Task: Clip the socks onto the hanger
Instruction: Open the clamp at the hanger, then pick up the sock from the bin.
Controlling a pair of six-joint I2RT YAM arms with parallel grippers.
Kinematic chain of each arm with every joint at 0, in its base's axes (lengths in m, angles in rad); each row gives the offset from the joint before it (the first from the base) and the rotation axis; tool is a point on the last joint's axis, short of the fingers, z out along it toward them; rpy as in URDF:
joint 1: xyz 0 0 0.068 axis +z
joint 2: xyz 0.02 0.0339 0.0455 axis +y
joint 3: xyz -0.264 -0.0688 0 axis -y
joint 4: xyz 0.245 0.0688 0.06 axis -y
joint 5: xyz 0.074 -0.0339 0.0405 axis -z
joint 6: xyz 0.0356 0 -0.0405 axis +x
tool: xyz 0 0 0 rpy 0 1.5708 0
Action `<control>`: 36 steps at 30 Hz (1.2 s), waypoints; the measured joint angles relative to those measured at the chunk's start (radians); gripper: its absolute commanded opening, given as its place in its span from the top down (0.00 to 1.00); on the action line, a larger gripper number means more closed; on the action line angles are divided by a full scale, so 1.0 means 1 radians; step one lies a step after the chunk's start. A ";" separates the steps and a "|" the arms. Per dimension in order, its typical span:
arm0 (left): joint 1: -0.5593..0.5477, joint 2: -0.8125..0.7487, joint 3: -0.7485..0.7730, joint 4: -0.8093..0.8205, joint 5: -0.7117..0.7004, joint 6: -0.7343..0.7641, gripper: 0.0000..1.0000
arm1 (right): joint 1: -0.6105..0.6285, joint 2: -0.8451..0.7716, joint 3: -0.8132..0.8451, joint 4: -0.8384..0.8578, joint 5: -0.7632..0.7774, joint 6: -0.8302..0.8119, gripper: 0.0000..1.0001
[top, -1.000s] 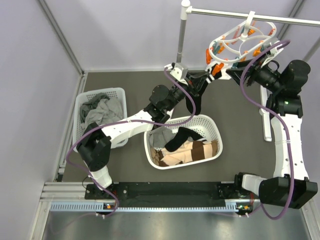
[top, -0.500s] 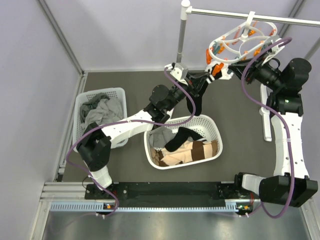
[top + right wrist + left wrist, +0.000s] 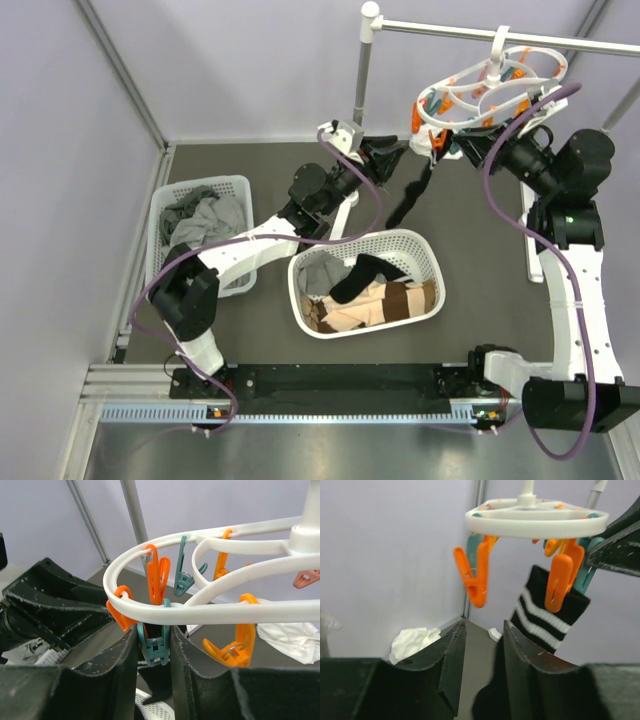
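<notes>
The white oval hanger [image 3: 490, 85] hangs by its hook from the rail, with orange and teal pegs under it. A black sock with white cuff stripes [image 3: 408, 198] hangs from its near-left rim. In the right wrist view my right gripper [image 3: 153, 630] is shut on a teal peg [image 3: 160, 640], and the black sock [image 3: 159, 680] hangs below that peg. My left gripper [image 3: 388, 152] is open and empty just left of the sock. In the left wrist view [image 3: 484, 625] the sock's cuff [image 3: 540, 617] shows beside the right finger, behind an orange peg [image 3: 559, 582].
A white mesh basket [image 3: 420, 240] at centre holds a second black sock [image 3: 355, 278], tan socks with brown bands [image 3: 385, 300] and grey cloth. Another basket [image 3: 240, 182] at left holds grey garments. The rail's upright pole [image 3: 362, 80] stands just behind my left gripper.
My left gripper has let go of the black sock and drawn back to the left. The sock now hangs from the hanger. The hanger and my right gripper have barely moved.
</notes>
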 measured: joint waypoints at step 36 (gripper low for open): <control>-0.224 0.143 -0.019 -0.954 -0.017 0.410 0.38 | 0.090 -0.065 -0.048 -0.052 0.220 0.101 0.99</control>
